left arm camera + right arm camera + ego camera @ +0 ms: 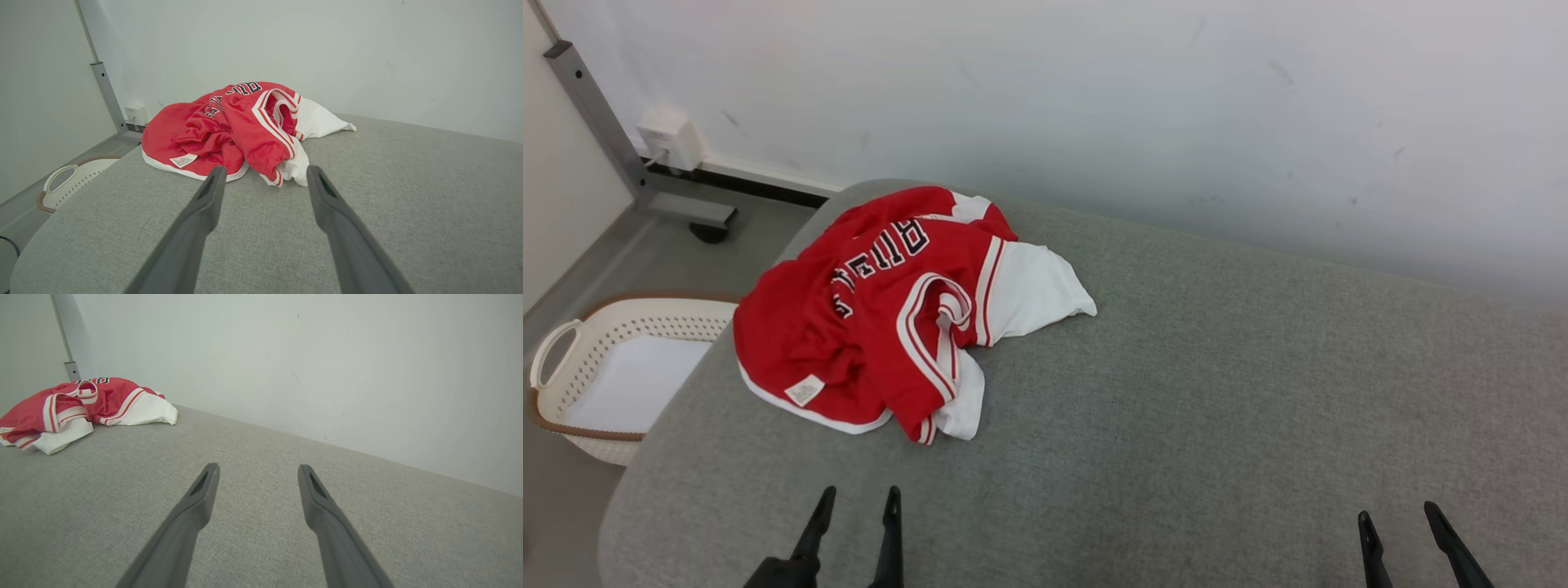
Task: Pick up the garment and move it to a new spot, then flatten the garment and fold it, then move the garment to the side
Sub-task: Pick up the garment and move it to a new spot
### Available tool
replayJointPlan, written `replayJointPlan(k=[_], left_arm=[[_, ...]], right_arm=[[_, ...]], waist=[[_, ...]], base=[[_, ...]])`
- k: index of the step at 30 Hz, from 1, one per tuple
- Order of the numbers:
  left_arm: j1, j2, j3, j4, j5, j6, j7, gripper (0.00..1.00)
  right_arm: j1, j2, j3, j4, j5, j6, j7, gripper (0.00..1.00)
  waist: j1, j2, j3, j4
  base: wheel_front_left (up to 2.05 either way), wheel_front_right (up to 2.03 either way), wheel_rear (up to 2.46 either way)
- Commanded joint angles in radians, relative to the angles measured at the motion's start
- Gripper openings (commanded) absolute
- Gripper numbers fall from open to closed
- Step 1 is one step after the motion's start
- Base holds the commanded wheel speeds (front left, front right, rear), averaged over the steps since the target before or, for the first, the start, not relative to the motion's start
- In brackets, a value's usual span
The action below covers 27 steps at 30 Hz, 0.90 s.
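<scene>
Red basketball jersey (882, 310) with white striped trim, crumpled in a soft heap on the grey woven cushion (1217, 392). It's just ahead of the left gripper (862, 492) and well off from the right gripper (1396, 512). Both jaws are spread apart, holding nothing. The black chest lettering is upside down and I can't read it. Left wrist view catches a small white hem tag (183, 160), and head view gets a perforated white laundry basket (645, 317).
</scene>
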Motion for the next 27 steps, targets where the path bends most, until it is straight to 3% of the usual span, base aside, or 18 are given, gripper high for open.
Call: replayJointPlan(k=[1, 10, 20, 23, 27], left_arm=[[-0.011, 0.005, 0.004, 0.000, -0.006, -0.006, -0.001, 1.00], [-0.170, 0.008, 0.076, 0.046, -0.048, -0.052, -0.001, 1.00], [-0.516, 0.081, 0.136, 0.344, -0.057, -0.099, 0.004, 1.00], [-0.610, 0.104, 0.131, 0.439, -0.047, -0.099, 0.031, 1.00], [-0.718, 0.126, 0.132, 0.558, -0.035, -0.064, 0.079, 1.00]], right_arm=[[-0.016, -0.005, 0.002, -0.002, 0.002, -0.002, 0.000, 1.00], [-0.070, -0.005, 0.008, -0.011, -0.019, -0.002, 0.000, 1.00], [-0.173, -0.005, 0.006, -0.021, -0.051, -0.002, 0.000, 1.00], [-0.196, -0.010, 0.009, -0.024, -0.050, -0.002, 0.000, 1.00], [-0.215, -0.020, 0.014, -0.027, -0.054, -0.002, 0.000, 1.00]], waist=[[0.0000, 0.0000, 0.011, -0.003], [0.0000, 0.0000, 0.131, -0.069], [0.0000, 0.0000, 0.325, -0.148], [0.0000, 0.0000, 0.369, -0.165], [0.0000, 0.0000, 0.407, -0.180]], base=[[0.00, 0.00, 0.00], [0.00, 0.00, 0.00], [0.00, 0.00, 0.00], [0.00, 0.00, 0.00], [0.00, 0.00, 0.00]])
